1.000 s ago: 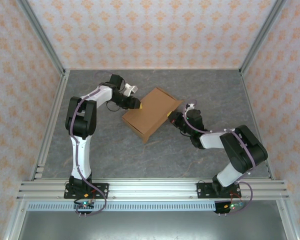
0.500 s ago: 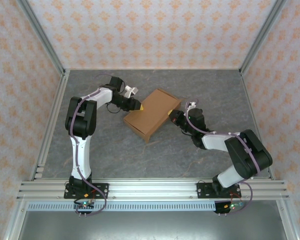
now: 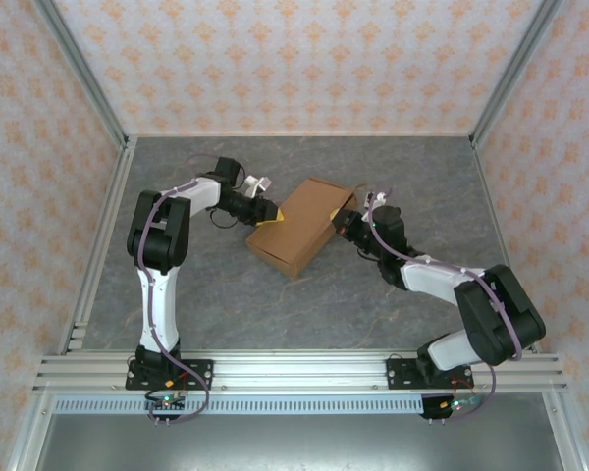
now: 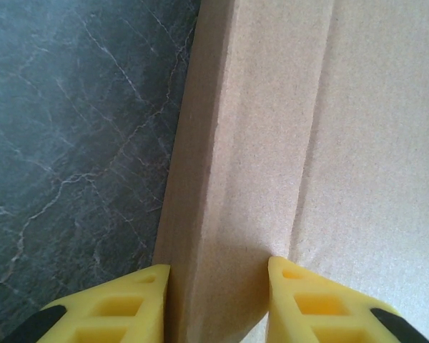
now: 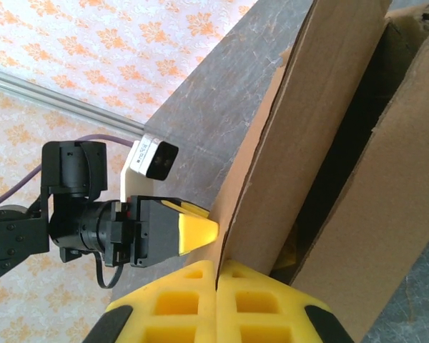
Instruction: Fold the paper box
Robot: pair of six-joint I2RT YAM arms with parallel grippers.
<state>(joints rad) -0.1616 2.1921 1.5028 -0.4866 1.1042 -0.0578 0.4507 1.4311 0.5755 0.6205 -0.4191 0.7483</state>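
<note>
Left gripper (image 3: 271, 211): I am pinching a raised fold of the paper box (image 3: 299, 224). My yellow fingertips (image 4: 129, 307) are sitting one on each side of the ridge, both touching card. The grey marbled table (image 4: 71, 128) is lying just outside one fingertip, and the box's broad flat panel is spreading away past the other.

Right gripper (image 5: 217, 270): my fingertips are pressing together. A thin upright flap (image 5: 300, 128) is running down into the seam between them, so I am nipping its edge. Just beyond the flap the box is gaping open, dark inside, with a second card wall standing across the gap.

The box is lying between my two hands, brown and turned cornerwise on the table. The left gripper is gripping one long side and the right gripper is gripping the opposite long side. From my right wrist, the left gripper's yellow tip is showing just past the flap.
</note>
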